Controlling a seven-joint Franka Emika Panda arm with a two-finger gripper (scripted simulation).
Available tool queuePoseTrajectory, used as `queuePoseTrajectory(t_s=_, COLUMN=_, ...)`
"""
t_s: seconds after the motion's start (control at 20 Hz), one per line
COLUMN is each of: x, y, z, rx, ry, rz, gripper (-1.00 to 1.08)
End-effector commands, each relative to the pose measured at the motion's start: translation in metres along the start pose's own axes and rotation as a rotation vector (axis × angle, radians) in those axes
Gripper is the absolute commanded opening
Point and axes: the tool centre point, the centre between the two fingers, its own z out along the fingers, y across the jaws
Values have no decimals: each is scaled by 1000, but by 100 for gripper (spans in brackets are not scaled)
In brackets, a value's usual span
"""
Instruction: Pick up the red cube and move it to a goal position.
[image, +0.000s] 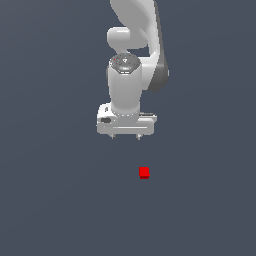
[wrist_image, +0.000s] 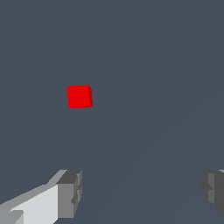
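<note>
The red cube (image: 144, 172) is tiny and bright red and lies on the dark grey floor, below the gripper in the exterior view and a little toward that view's right. It also shows in the wrist view (wrist_image: 79, 96), alone and apart from the fingers. My white gripper (image: 125, 136) hangs from the arm above the floor, with two short fingertips pointing down and set wide apart. It is open and empty. In the wrist view the gripper (wrist_image: 141, 191) shows two grey finger pads (wrist_image: 70, 192) with a wide gap between them.
The white arm (image: 131, 60) rises from the gripper toward the top of the exterior view. The dark grey floor (image: 55, 200) fills both views; no goal marker shows.
</note>
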Motion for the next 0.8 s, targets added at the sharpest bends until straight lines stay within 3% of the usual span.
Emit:
queuePoseTrajectory(t_s=0.0, x=0, y=0, z=0, rx=0, ry=0, rz=0, gripper=100)
queuePoseTrajectory(t_s=0.35, x=5, y=-5, z=11, rx=1, ry=-2, rz=-4, gripper=100)
queuePoseTrajectory(t_s=0.75, x=23, y=-25, z=50, rx=4, ry=-9, rz=-20, gripper=100)
